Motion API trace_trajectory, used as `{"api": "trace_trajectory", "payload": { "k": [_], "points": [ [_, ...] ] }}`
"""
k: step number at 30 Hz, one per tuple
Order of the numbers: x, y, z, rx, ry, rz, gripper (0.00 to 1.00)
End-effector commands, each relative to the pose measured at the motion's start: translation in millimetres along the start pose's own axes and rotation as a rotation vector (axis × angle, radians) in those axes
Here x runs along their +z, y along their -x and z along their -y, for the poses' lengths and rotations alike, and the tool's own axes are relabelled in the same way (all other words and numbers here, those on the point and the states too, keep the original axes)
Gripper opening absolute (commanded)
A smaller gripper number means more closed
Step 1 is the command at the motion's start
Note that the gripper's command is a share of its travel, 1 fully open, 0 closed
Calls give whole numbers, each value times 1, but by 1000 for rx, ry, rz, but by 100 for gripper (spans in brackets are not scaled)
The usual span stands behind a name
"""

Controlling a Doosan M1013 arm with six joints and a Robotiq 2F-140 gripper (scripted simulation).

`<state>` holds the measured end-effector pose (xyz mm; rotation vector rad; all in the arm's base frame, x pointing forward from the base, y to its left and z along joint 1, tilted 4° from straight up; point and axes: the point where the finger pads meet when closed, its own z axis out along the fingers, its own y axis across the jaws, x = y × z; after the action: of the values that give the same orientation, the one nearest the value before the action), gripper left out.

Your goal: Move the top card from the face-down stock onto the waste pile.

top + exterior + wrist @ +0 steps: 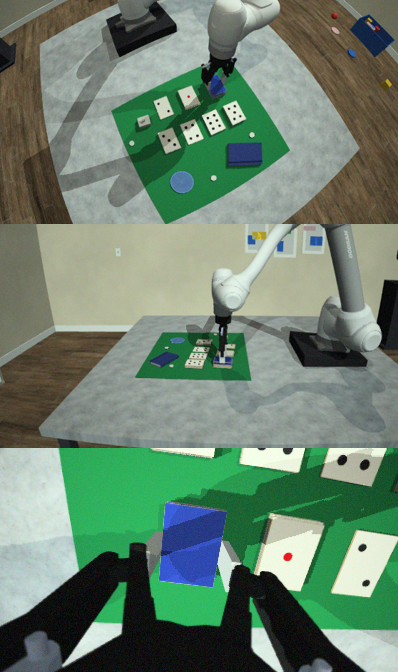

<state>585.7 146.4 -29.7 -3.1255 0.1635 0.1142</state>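
Observation:
The face-down stock (pixel 216 89) is a short stack with a blue top card (pixel 191 543), at the far edge of the green mat (pixel 200 143). It also shows in the exterior view (pixel 222 362). My gripper (pixel 190 548) stands straight over the stock. Its two pads press against the long edges of the top card, which still sits at the level of the stack. The waste pile (pixel 189 97), a stack topped by a white card with one red dot (pixel 287 555), lies right beside the stock and apart from it.
White dotted cards lie in two rows on the mat, among them a two-dot card (pixel 163 107) beside the waste pile. A small grey cube (pixel 143 121), a blue box (pixel 245 153), a light blue disc (pixel 182 182) and white tokens (pixel 252 135) also lie there.

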Motion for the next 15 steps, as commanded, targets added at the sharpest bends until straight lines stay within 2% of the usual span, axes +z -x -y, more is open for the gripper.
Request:
{"api": "trace_trajectory", "payload": {
  "k": [1, 8, 15],
  "points": [
    [-7, 0, 0, 0, 0, 0, 43],
    [-26, 0, 0, 0, 0, 0, 43],
    [-30, 0, 0, 0, 0, 0, 43]
  ]
}}
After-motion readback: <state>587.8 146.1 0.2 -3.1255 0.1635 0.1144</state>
